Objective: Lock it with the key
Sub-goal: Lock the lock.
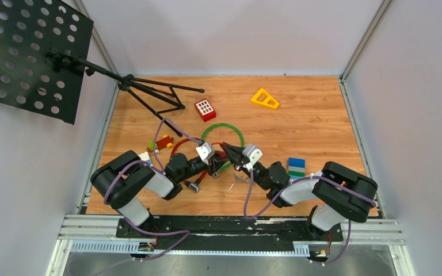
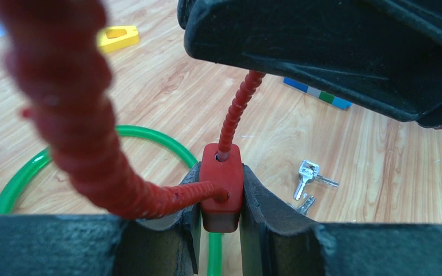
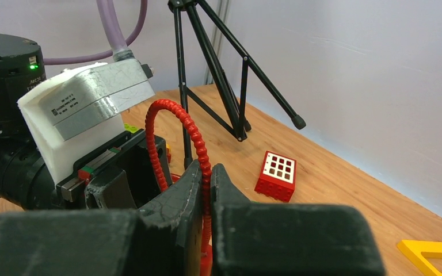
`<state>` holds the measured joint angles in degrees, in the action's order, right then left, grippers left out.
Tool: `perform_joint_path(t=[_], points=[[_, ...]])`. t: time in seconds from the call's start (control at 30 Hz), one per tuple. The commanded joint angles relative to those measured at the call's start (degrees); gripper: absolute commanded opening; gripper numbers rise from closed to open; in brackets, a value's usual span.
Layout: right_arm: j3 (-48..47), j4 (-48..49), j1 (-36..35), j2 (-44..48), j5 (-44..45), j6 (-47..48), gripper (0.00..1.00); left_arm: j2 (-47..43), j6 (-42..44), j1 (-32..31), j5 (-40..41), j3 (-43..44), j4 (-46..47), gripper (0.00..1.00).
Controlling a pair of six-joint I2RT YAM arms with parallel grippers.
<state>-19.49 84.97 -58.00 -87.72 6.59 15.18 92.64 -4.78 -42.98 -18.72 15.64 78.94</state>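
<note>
Left gripper (image 2: 221, 198) clamps blocky red lock (image 2: 221, 172) on ribbed cable (image 2: 239, 109).

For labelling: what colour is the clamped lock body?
Red lock body; left wrist view.

This looks like a robotics lab, a small test cell. Plain grey wall panels (image 1: 236, 34) between aluminium posts (image 1: 366, 35) close the wood-pattern table (image 1: 322, 115) on three sides. The left arm (image 1: 128, 183) and the right arm (image 1: 339, 192) are bolted on a black rail (image 1: 230, 225), with purple cables (image 1: 253, 198) hanging loose. Toy blocks (image 1: 205, 109) and a black music stand (image 1: 31, 54) are on the table.
</note>
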Motion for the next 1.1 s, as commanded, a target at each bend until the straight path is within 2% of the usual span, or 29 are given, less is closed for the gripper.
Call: perform_joint_path(t=[0.0,0.17,0.47,0.83,1.07], points=[[-1.51,-6.64,-0.75,-1.79,-2.46,-3.37,0.0,-4.19,2.21,0.35,2.06,1.07,13.09,0.0],[-2.85,-8.81,-0.8,-2.62,-4.06,-3.44,0.0,-6.38,2.93,0.35,2.81,0.84,11.81,0.0],[-5.16,-12.61,-0.77,-3.94,-4.65,-3.64,0.0,-14.17,7.07,0.35,1.94,1.95,0.13,0.0],[-10.04,-22.86,-1.79,-5.35,-7.85,-2.69,0.0,-13.55,7.8,0.35,2.72,1.12,1.01,0.0],[-10.86,-24.1,-2.38,-5.91,-6.6,-2.33,0.0,-15.01,8.5,0.44,6.27,-0.14,1.0,0.0]])
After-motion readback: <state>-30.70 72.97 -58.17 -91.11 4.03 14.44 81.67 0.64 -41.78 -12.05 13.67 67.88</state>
